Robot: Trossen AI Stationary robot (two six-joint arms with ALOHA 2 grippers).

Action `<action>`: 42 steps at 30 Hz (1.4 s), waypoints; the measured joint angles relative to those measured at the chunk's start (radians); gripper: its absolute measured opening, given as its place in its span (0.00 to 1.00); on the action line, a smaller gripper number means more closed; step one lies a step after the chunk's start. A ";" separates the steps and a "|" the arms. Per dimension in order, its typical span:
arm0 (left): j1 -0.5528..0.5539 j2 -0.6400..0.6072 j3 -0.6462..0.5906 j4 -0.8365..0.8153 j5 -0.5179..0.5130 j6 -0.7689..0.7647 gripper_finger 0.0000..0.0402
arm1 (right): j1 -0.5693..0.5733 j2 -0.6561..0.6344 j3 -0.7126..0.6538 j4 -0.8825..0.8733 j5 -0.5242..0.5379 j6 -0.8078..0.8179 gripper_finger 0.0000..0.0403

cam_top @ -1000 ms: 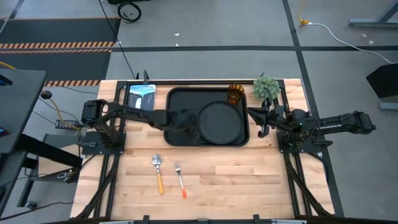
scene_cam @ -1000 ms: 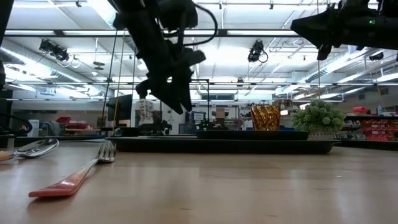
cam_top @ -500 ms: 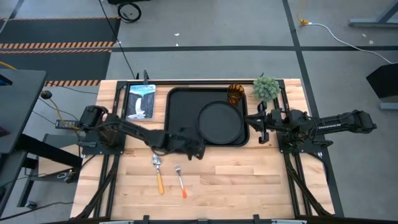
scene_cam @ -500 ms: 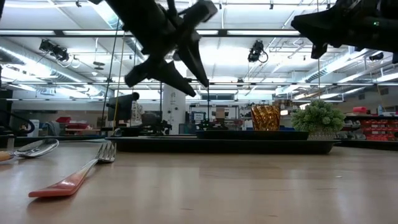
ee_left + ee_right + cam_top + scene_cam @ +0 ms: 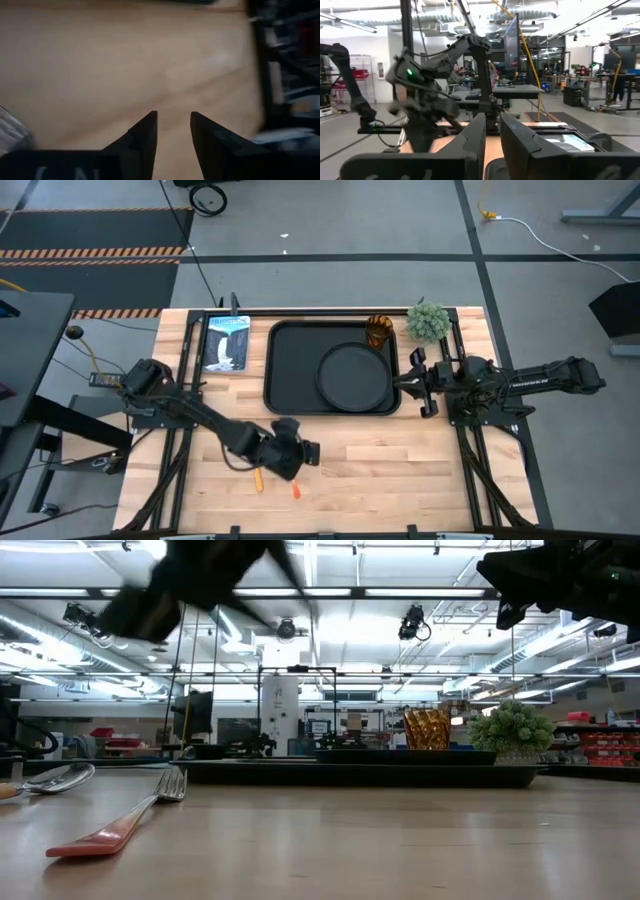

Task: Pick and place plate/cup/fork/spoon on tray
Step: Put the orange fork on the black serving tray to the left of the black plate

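The black tray [image 5: 290, 370] lies at the table's far middle. The round black plate [image 5: 355, 377] lies flat in its right half, and the amber cup [image 5: 379, 332] stands upright in its far right corner. The fork [image 5: 120, 825] and the spoon [image 5: 55, 777] lie flat on the wood near the front. In the high view only the fork's red handle end [image 5: 296, 491] and the spoon's orange handle [image 5: 257, 480] show under my left arm. My left gripper [image 5: 303, 452] hovers open above them, holding nothing. My right gripper [image 5: 412, 382] waits by the tray's right edge, fingers slightly apart.
A small green plant [image 5: 428, 321] stands at the far right, behind my right gripper. A picture card [image 5: 227, 340] lies left of the tray. Bare wood [image 5: 400, 470] stretches across the near right of the table.
My left gripper has swung from over the tray's left half toward the table's near edge and now hangs above the fork and spoon, blurred in motion. The plate, cup, fork and spoon have kept still.
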 joint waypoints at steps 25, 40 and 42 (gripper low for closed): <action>-0.047 0.274 0.396 -0.721 0.359 -0.422 0.29 | 0.000 0.007 0.000 -0.042 -0.027 -0.023 0.16; 0.000 0.398 0.395 -0.727 0.390 -0.439 0.35 | 0.000 0.028 0.000 -0.039 -0.027 -0.035 0.16; 0.005 0.407 0.396 -0.723 0.396 -0.439 0.34 | 0.000 0.028 0.000 -0.036 -0.029 -0.034 0.16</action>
